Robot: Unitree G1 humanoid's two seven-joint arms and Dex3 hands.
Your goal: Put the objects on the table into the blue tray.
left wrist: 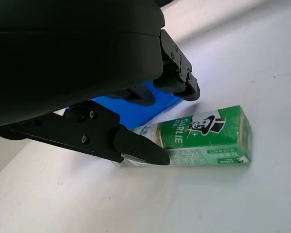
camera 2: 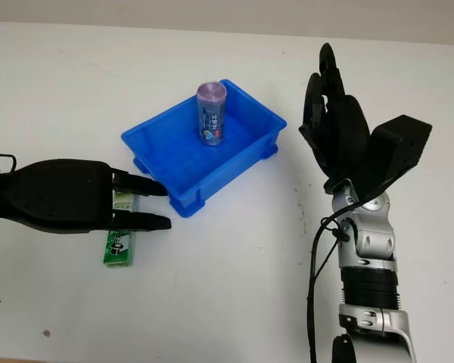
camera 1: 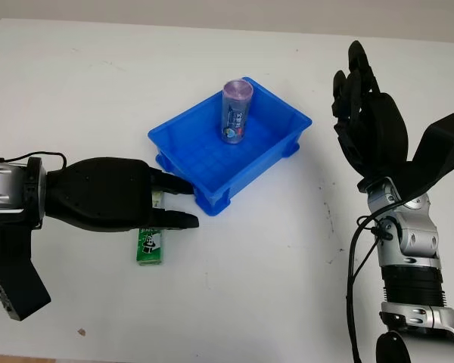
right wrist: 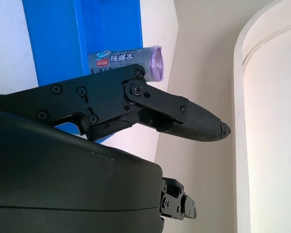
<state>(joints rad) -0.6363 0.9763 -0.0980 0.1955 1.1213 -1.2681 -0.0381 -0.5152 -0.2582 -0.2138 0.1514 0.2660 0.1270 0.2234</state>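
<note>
A green toothpaste box [camera 1: 150, 246] lies flat on the white table, just left of the blue tray [camera 1: 197, 108]. My left hand [camera 1: 183, 204] reaches in from the left and hovers over the box's far end, open, with its fingertips close to the tray's near corner. In the left wrist view the box [left wrist: 208, 136] lies on the table under the fingers [left wrist: 136, 145]. A purple-capped roll [camera 1: 235, 113] stands upright inside the tray. To the right of the tray, my right hand [camera 1: 363, 98] is raised above the table, open and holding nothing.
The white table [camera 1: 287, 265] stretches out on all sides of the tray. A small dark speck [camera 1: 81, 331] marks the surface near the front edge. My right forearm and its cable [camera 1: 356, 257] rise at the right.
</note>
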